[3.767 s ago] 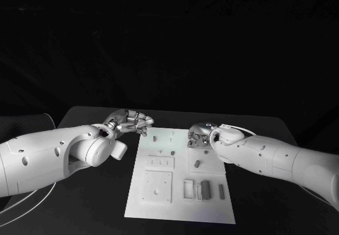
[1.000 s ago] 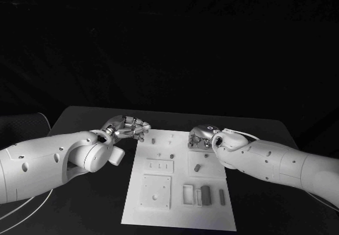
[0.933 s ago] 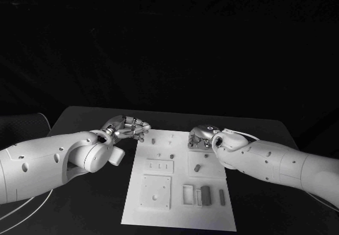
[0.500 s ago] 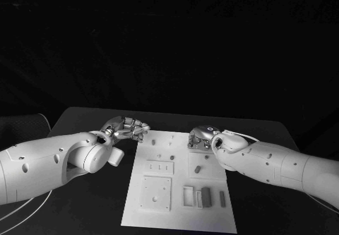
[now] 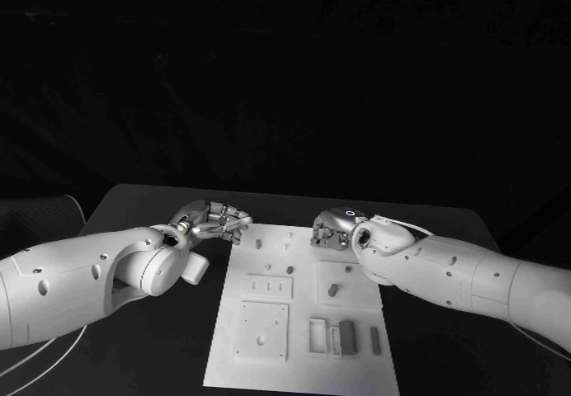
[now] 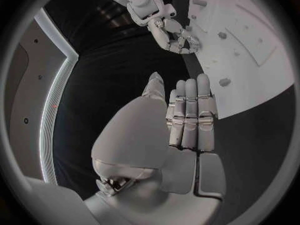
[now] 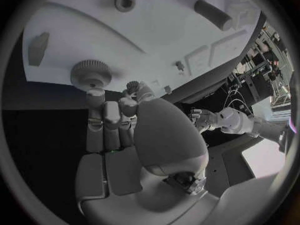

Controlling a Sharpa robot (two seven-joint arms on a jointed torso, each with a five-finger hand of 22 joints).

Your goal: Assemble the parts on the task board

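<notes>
The white task board (image 5: 357, 363) lies in the middle of the black table. On it are a dark block (image 5: 346, 334), a slim piece (image 5: 374, 337) and small pegs (image 5: 334, 289). My left hand (image 5: 214, 221) hangs at the board's far left corner, fingers reaching forward, only partly bent, with nothing in them. My right hand (image 5: 333, 227) sits over the far right corner. Its fingers are curled (image 7: 125, 130), and a small toothed part (image 7: 132, 86) is pinched at the thumb tip. A larger toothed wheel (image 7: 90, 72) stands on the board (image 7: 156, 30) just beyond the fingertips.
A square plate (image 5: 264, 319) and a slotted plate (image 5: 270, 285) lie on the board's left half, and an open frame (image 5: 318, 336) lies beside the dark block. Black table (image 5: 143, 346) runs along both long sides of the board under the arms.
The whole picture has shifted a little. Both hands keep their places at the board's far corners; the right hand's fingers have curled in a little.
</notes>
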